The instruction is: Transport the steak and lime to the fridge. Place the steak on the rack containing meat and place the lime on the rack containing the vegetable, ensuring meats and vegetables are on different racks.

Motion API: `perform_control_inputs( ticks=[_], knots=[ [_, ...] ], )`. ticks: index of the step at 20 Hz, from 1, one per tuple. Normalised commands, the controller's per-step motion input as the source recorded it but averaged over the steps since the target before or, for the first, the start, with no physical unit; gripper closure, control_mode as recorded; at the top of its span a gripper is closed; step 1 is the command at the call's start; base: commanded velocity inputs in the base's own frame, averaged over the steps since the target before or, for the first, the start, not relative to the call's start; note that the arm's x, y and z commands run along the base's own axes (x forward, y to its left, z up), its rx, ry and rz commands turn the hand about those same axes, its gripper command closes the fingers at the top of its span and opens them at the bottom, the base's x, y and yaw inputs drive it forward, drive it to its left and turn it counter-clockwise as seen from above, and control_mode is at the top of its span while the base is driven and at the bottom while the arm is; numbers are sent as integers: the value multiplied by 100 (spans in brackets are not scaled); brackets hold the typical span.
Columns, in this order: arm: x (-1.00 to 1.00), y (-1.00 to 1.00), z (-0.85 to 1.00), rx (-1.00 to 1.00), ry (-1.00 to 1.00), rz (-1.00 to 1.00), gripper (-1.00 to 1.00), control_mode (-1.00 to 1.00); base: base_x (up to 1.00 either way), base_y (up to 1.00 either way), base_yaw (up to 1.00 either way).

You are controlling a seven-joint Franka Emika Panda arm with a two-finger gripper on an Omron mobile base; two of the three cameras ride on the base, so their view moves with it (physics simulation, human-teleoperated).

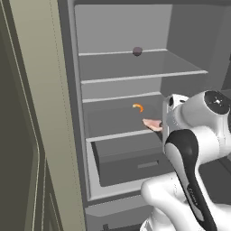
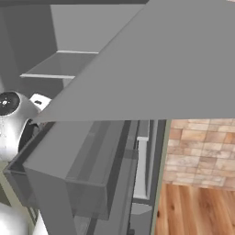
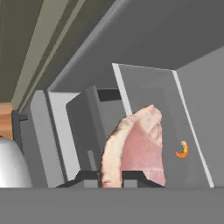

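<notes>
Although it is only a thin slab of raw meat, the steak [image 3: 140,148] looks like the sort of thing that sags and slides rather than holding its shape. It stands on edge between the two dark fingers [image 3: 83,177], which are clenched on its lower rim, and the pale fatty border curls away from them on one side. I judge it light, soft and a little slick, so a hold near the middle of its thick edge should carry it better than a pinch at a thin corner, and a gentle release low over the shelf should keep it from flopping off the front.

Beyond the fingers, past the far tip of the meat, lies the middle shelf [image 3: 192,131] of the fridge [image 1: 72,113], with the small orange curved piece [image 3: 182,149] resting on it just off to one side of the steak. From the left base view the steak [image 1: 152,124] hangs at the front lip of that same shelf, near the orange piece [image 1: 138,107], so this is the meat rack.

One shelf higher, well apart from the fingers, sits the small dull purple ball [image 1: 137,51]. Below the meat shelf is the grey drawer [image 1: 135,164].
</notes>
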Motion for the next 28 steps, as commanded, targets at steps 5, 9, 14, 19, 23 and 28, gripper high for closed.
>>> perform_control_inputs(
  ticks=[5,9,14,19,23,28],
  knots=[
    [100,-1,-87,-1,7,0,100,-100,0,0,0],
    [98,0,-71,-2,-5,0,100,-100,0,0,0],
    [96,-2,-57,-1,-9,0,100,-100,0,0,0],
    [100,-1,-30,0,1,0,100,-100,0,0,0],
    [89,0,-9,0,3,0,100,-100,0,0,0],
    [58,0,-13,0,0,0,100,-100,0,0,0]
  ],
)
